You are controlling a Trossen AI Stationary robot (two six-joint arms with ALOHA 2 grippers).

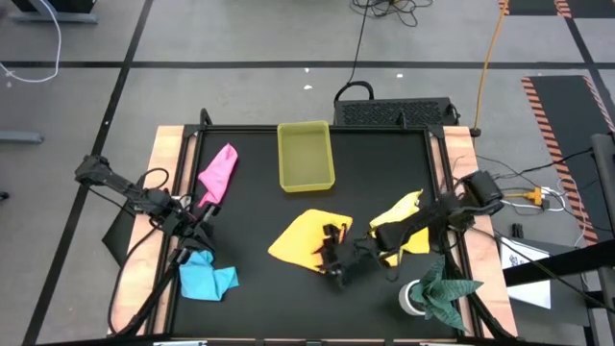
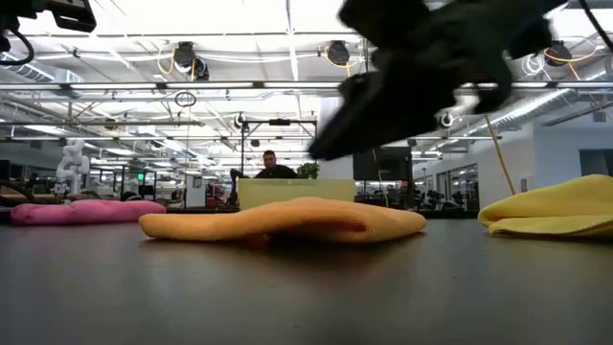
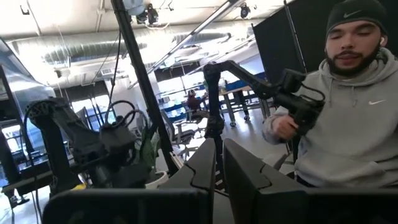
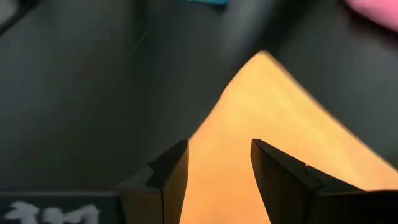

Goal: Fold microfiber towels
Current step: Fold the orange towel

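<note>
On the black table top (image 1: 365, 163) four microfiber towels are seen. The orange towel (image 1: 306, 237) is spread flat near the middle of the table, and the right gripper (image 1: 335, 258) is held low over its near edge; in the right wrist view its two dark fingers (image 4: 171, 177) are seen parted, with the orange cloth showing in the gap between them, and nothing is grasped. In the low view the same towel (image 2: 287, 220) is seen lying as a low mound with the right arm blurred above it. The yellow towel (image 1: 402, 223) is bunched just beside the orange one, toward the table's right side, partly covered by the right arm. The pink towel (image 1: 219, 173) is laid crumpled near the far left of the table, and the light blue towel (image 1: 205, 278) is crumpled at the near left. The left gripper (image 1: 199, 217) is held between those two towels, above the table; its fingers (image 3: 199, 171) are seen pressed almost together, with no cloth between them. A translucent yellow tray (image 1: 306, 156) is set at the table's far edge. A green plant in a white pot is set at the near right corner. A person in a grey hooded top (image 3: 348, 118) is visible beyond the table in the left wrist view.
</note>
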